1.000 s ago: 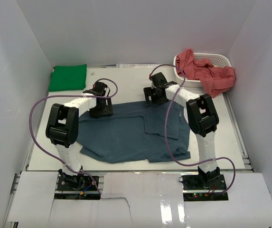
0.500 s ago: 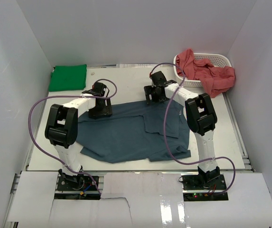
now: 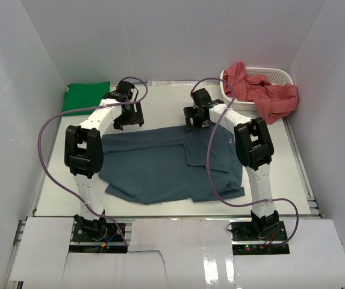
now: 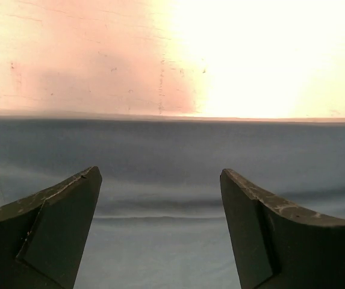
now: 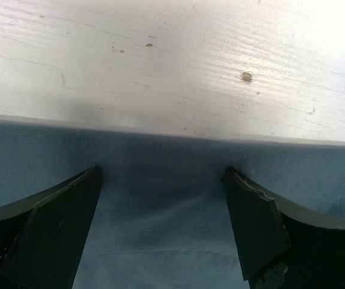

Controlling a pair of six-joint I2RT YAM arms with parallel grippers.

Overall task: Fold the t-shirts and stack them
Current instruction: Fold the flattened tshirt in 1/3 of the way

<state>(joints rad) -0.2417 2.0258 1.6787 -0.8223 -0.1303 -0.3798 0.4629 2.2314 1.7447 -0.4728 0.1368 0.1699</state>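
The slate blue short-sleeved cloth t-shirt [image 3: 160, 168] lies spread across the middle of the white counter [image 3: 160, 96], its far side already turned in over the body. Both arms reach out to its far edge. The left jaws stand wide open over that edge, towards the left, and the right jaws stand just as wide towards the right; neither holds anything. From each wrist the blue cloth [image 4: 160, 168] fills the gap between the fingers, with bare counter [image 4: 70, 60] beyond. On the right the cloth's edge [image 5: 160, 141] runs just at the fingertips.

My guess is the next move is pinching this far edge and carrying it towards the near side, to halve the shirt. To do it well, both jaws should come straight down and close on the edge itself — catching every layer at both hands, as the cloth is doubled all along it. The two should then lift and travel together, level, so the fold line comes out straight rather than skewed. Lifting only a little keeps the turned-in side from falling open.

The folded bright green cloth t-shirt [image 3: 86, 97] sits in the far left corner — presumably where the stack goes. The crumpled salmon red cloth t-shirts [image 3: 262, 93] hang out of the white perforated plastic basket [image 3: 277, 74] at far right.
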